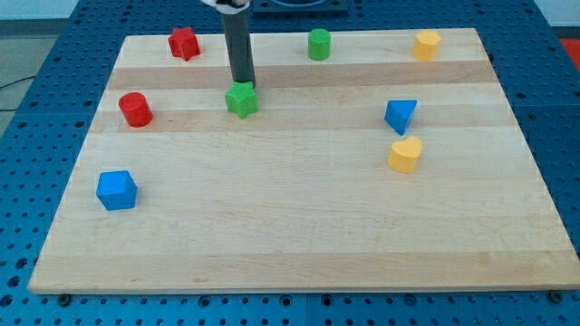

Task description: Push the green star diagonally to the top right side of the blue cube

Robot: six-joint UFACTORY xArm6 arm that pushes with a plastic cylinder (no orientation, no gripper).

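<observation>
Touching green star (241,100) from its top edge, my tip (245,85), rod's upper end cut off.

two red blocks (184,43) (136,109), two green (242,99) (318,43), two blue (117,190) (400,115), two yellow (426,43) (405,155) (eight total)

Wooden board (299,244) (eight coloured blocks)

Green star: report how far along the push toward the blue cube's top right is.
Done: my tip has reached the green star and sits right at its top edge.
In hand: any push from there has barely begun; the star lies well toward the view's top right of the blue cube, with open board between them.
Left: bring the star down and left until it sits close by the cube's top-right corner.
</observation>
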